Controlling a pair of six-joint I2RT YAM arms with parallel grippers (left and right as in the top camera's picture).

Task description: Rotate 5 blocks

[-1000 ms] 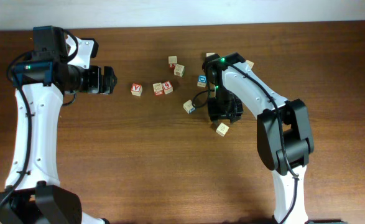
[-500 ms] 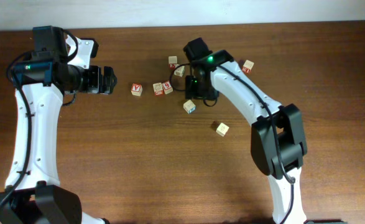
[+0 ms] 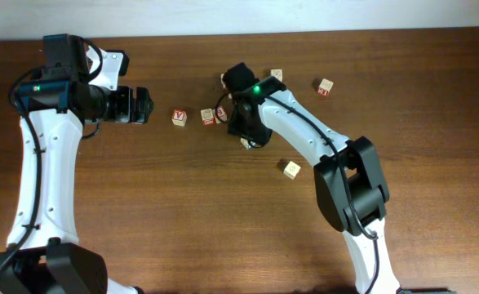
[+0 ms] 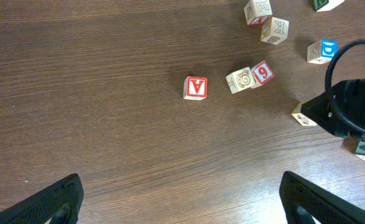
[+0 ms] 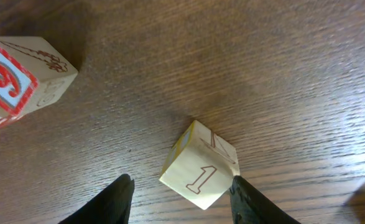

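Both jaws apart: left end effector (image 4: 181, 188) wide and empty, right end effector (image 5: 182, 185) loosely straddling the "1" block (image 5: 201, 169)

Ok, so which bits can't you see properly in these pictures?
Overhead: the right arm hides the blue "D" block; the printing on some blocks is too small to read.
Left wrist: the top edge cuts off one block; the right arm covers part of a second block.
Right wrist: the left edge cuts the red "9" block.
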